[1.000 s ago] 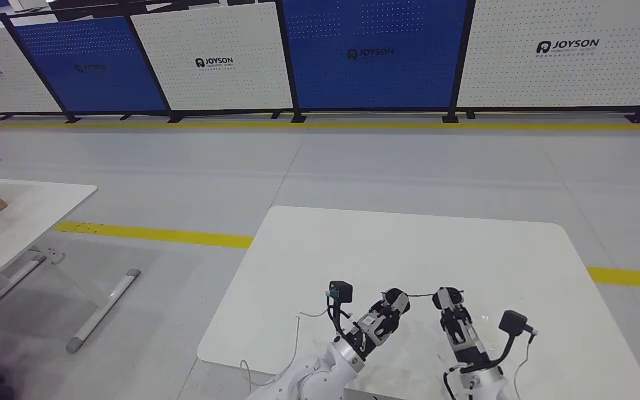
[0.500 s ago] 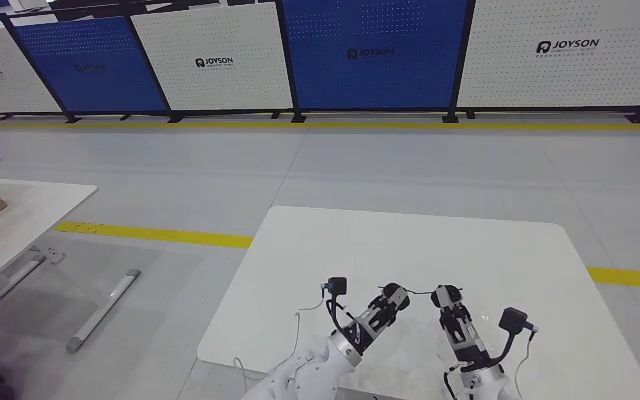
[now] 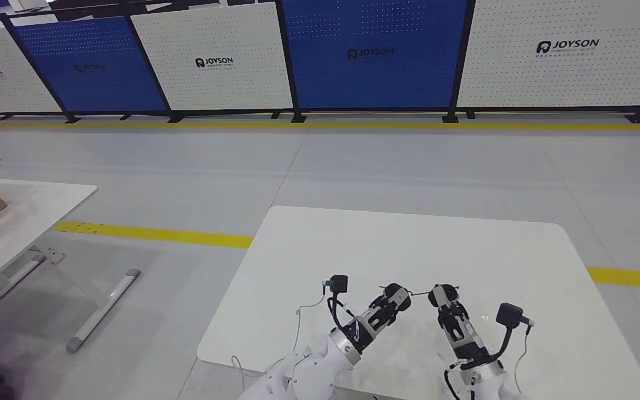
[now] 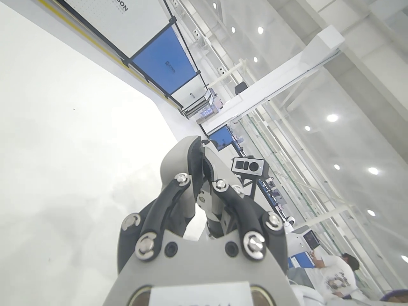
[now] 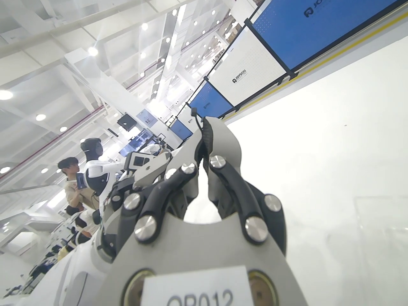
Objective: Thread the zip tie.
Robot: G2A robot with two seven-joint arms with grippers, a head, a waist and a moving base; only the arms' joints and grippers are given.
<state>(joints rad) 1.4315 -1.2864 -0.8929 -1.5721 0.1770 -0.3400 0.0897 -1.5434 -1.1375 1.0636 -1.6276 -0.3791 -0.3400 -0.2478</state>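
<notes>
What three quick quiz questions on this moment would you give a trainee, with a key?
1. True or false: the right pincer is open.
2. Pick one: over the white rectangular table, the thin black plastic zip tie A) spans between both pincers, B) lies flat and unheld, C) hangs off the far edge.
3. Fill in: the left pincer is ____ on the zip tie.
Key: 1 false; 2 A; 3 shut.
</notes>
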